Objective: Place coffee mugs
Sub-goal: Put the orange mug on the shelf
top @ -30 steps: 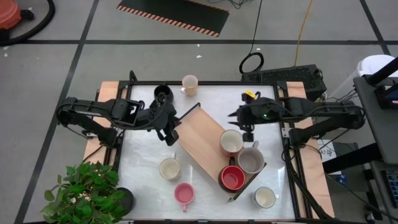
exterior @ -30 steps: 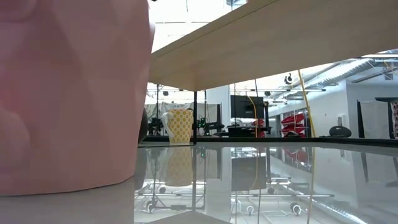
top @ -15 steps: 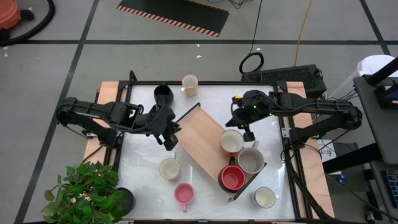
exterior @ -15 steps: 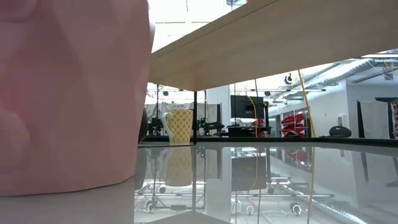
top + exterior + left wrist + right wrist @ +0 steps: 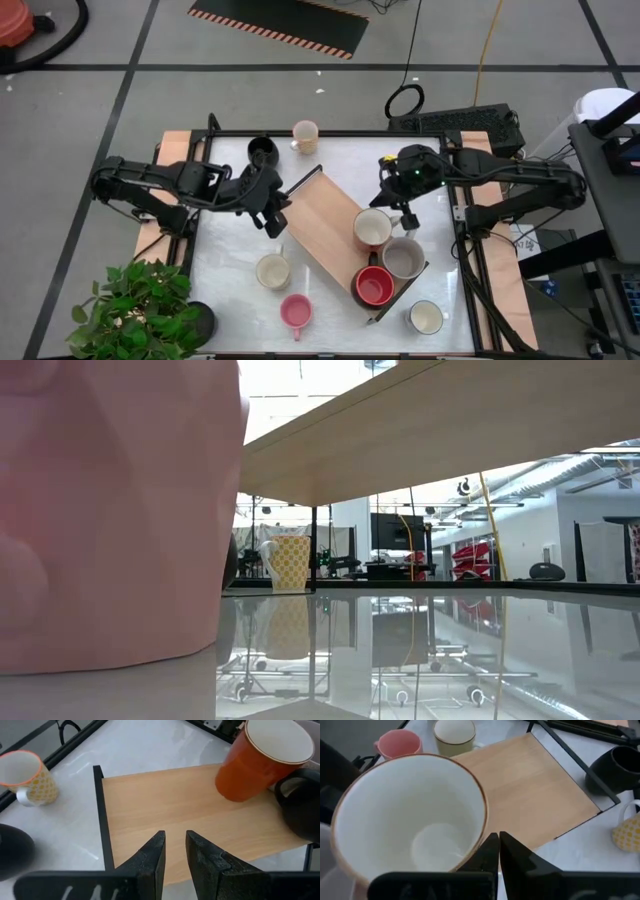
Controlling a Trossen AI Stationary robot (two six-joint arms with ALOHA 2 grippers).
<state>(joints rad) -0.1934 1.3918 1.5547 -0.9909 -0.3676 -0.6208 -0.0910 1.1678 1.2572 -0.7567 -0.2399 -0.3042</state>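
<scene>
Mugs still off the wooden tray point(image 5: 330, 225) wait around the surface point(image 5: 330, 310); three sit on its near end. Right gripper point(image 5: 404, 212), jaws closed and empty, hovers beside the orange-brown mug point(image 5: 372, 228). Left gripper point(image 5: 275, 222), jaws narrowly apart, should reach the cream mug point(image 5: 272, 270), descending squarely over its rim.

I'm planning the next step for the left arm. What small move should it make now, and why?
Probably swing the left gripper back toward the black mug and open wider. It holds nothing, its fingers only slightly apart over the wooden tray edge, and that mug sits on the table off the tray, nearest that arm. The right gripper, shut and empty, hangs by the orange mug on the tray.
</scene>
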